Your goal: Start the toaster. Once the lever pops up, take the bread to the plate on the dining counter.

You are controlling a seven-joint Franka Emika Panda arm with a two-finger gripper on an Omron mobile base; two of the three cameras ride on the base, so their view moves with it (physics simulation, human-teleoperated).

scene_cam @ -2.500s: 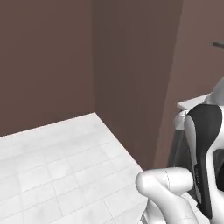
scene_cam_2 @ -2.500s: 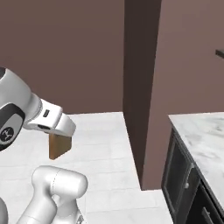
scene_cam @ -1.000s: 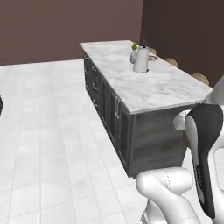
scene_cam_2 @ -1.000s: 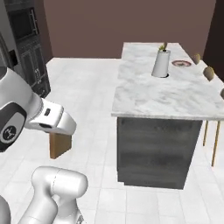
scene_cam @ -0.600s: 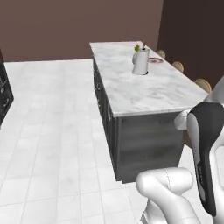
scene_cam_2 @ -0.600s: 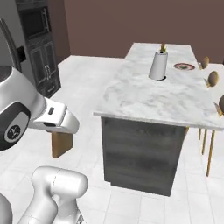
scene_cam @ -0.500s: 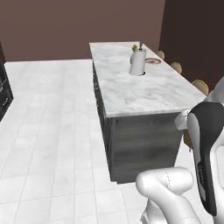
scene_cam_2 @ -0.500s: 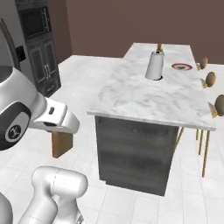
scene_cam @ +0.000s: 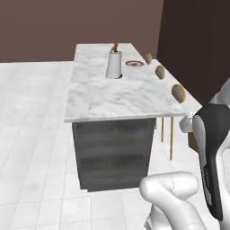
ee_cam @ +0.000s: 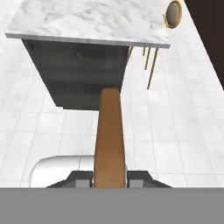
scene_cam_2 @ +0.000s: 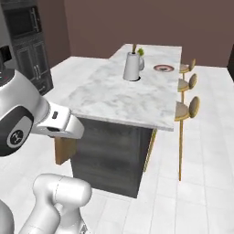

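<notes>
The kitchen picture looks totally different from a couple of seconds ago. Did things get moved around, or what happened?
Nothing was moved: the robot's base drove and turned, from facing a brown wall to facing the dining counter end-on. The bread stays clamped between the fingers, nothing let go. The plate, vase and stools sit unchanged on and beside the counter.

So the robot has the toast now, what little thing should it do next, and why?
Probably roll closer along the dining counter. The claw is shut on the bread, low beside the counter's near end, while the plate sits far off, past the vase.
</notes>
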